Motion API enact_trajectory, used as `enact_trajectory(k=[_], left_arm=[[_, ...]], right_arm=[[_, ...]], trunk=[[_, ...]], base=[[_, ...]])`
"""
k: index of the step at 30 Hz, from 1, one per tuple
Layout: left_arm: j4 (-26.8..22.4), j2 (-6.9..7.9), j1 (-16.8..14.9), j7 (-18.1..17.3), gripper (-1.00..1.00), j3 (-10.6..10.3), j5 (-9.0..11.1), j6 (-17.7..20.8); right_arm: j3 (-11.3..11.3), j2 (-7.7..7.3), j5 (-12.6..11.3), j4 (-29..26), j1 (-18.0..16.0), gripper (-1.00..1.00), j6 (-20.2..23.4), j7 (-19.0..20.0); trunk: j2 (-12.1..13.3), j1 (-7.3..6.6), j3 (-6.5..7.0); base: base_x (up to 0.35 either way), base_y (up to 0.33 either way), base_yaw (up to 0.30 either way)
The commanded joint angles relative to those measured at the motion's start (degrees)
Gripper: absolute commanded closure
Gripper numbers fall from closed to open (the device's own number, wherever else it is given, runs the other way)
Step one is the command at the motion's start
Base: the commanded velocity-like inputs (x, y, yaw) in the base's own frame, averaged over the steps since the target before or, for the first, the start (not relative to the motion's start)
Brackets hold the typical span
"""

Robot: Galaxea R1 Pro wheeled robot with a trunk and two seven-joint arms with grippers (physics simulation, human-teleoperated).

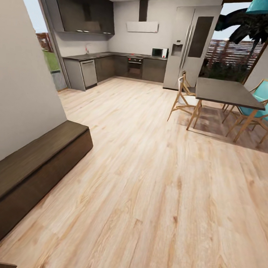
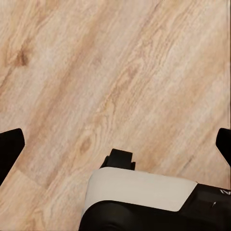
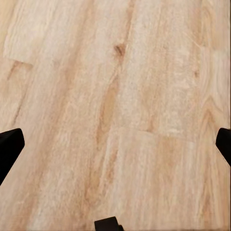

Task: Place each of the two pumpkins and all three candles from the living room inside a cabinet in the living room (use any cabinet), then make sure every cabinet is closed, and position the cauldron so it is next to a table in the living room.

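The cabinet (image 1: 35,164), a long low dark-brown unit, stands against the pale wall at the left of the head view, its front flat and flush. The pumpkins, the candles and the cauldron are out of view. In the left wrist view my left gripper (image 2: 115,144) is open, its black fingertips (image 2: 9,144) far apart over bare wood floor. My right gripper (image 3: 115,144) is open too, with its fingertips (image 3: 9,147) at the picture's two sides and only floor planks between them.
Light wood floor (image 1: 155,181) stretches ahead. A dark-topped dining set (image 1: 225,93) with wooden and teal chairs stands at the right. A kitchen (image 1: 113,65) with dark counters and a tall fridge (image 1: 190,43) lies at the back. A white and black part of my body (image 2: 139,192) shows below the left gripper.
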Motion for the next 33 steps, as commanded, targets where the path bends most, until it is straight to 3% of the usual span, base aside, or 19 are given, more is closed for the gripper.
enact_trajectory(k=[1,3,7,10,13,16,21,26,27,33], left_arm=[[-0.2,0.08,-0.1,0.5,-1.0,-0.5,0.1,-0.3],[-0.2,0.64,-0.1,0.5,-1.0,-0.5,0.1,-0.4],[-0.3,3.34,-0.1,0.4,-1.0,-0.5,0.1,-0.5],[-0.3,4.8,-0.2,-1.5,-1.0,-0.6,0.1,-0.9],[-0.4,6.42,0.1,-7.3,-1.0,-0.6,0.1,-4.4],[-0.8,7.89,1.1,-16.1,-1.0,-0.6,0.1,-11.0],[-1.2,10.09,1.9,-19.9,-1.0,-0.5,0.1,-15.4],[-1.2,10.67,2.0,-20.3,-1.0,-0.1,0.1,-15.9],[-1.2,10.64,2.0,-20.3,-1.0,3.2,0.1,-15.7],[-1.2,10.55,2.0,-20.3,-1.0,6.2,0.1,-15.5]], right_arm=[[0.5,-0.07,-0.7,0.1,0.0,-1.0,-0.2,-0.2],[0.4,-0.18,-1.5,0.0,0.0,-1.0,-0.2,-0.1],[0.4,-0.36,-3.3,0.0,0.0,-1.0,-0.1,0.0],[0.4,-0.39,-3.7,0.0,0.0,-1.0,-0.1,0.0],[0.4,-0.4,-3.8,0.0,0.0,-1.0,-0.1,0.0],[0.4,-0.41,-3.9,0.0,-0.1,-1.0,-0.1,0.0],[0.4,-0.41,-3.9,0.0,-0.1,-1.0,-0.2,0.0],[0.4,-0.4,-3.9,0.0,-0.1,-1.0,-0.2,0.0],[0.4,-0.46,-3.9,0.0,-0.1,-1.0,-0.2,0.0],[0.4,-0.41,-3.9,0.0,-0.1,-1.0,-0.2,0.0]], trunk=[[0.0,0.0,-0.04],[0.0,0.0,-0.04],[0.0,0.0,-0.04],[0.0,0.0,-0.04],[0.0,0.0,-0.04],[0.0,0.0,-0.04],[0.0,0.0,-0.06],[0.0,0.0,-0.15],[0.0,0.0,-0.17],[0.0,0.0,-0.31]], base=[[0.007,-0.132,-0.256],[0.003,-0.069,-0.256],[0.001,-0.017,-0.256],[0.0,-0.004,-0.256],[0.0,-0.001,-0.256],[0.0,0.0,-0.256],[0.0,0.0,-0.256],[0.0,0.0,-0.256],[0.205,0.0,-0.256],[0.284,0.0,-0.256]])
